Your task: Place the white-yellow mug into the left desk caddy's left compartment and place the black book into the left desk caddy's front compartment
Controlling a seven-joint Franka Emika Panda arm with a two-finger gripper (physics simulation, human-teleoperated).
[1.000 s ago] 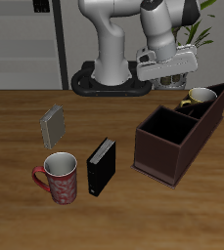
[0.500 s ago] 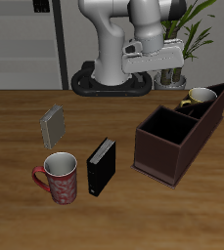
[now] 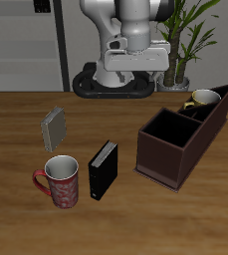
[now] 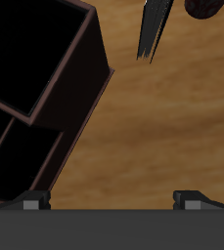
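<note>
Black book (image 3: 103, 170) stands upright below and ahead of the claw (image 3: 135, 68), which hangs open, empty.

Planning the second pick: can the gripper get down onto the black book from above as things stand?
Probably yes. The black book stands upright on open table, apart from the red mug and the left desk caddy, with nothing over it. The gripper hangs well above the table, farther back, and appears to hold nothing.

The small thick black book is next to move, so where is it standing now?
In the exterior view the small thick black book stands upright near the middle of the visible table, between the red patterned mug and the dark maroon-brown desk caddy, touching neither.
</note>
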